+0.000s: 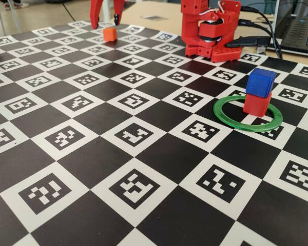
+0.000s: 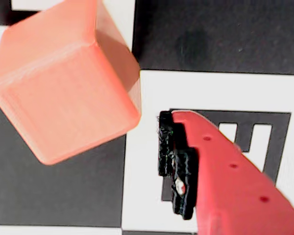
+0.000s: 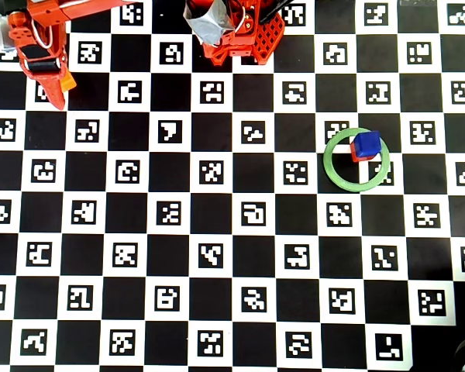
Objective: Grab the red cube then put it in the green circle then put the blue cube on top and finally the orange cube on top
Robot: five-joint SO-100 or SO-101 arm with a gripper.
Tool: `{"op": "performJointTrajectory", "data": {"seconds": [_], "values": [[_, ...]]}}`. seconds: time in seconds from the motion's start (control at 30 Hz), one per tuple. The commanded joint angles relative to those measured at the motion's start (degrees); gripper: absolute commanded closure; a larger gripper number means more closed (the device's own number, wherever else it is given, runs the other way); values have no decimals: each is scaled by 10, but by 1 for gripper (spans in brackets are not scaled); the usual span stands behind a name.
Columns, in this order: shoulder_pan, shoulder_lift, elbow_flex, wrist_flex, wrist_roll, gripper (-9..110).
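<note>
While the arm reaches to the far left corner of the checkered surface [image 1: 143, 169] in the fixed view, its gripper [image 1: 105, 24] hangs fingers-down over the orange cube [image 1: 110, 34], the jaws standing apart with the cube on the surface below the gap; in the wrist view the orange cube [image 2: 63, 83] sits upper left, clear of the one red finger [image 2: 225, 171] with its black pad, unheld; in the overhead view the gripper [image 3: 60, 87] points down at the top left, the arm's base [image 3: 236, 31] at top centre; the blue cube [image 1: 260, 82] rests on the red cube [image 1: 256, 103], both inside the green circle [image 1: 231, 122] toward its far right rim, well apart from the gripper.
</note>
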Motion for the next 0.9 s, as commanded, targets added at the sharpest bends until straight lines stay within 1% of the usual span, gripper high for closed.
{"op": "performJointTrajectory", "data": {"seconds": [0.0, 0.2, 0.87], "values": [[10, 58, -4, -13, -5, 60], [11, 44, 11, -43, -8, 60], [10, 7, 35, -78, -25, 60]]}}
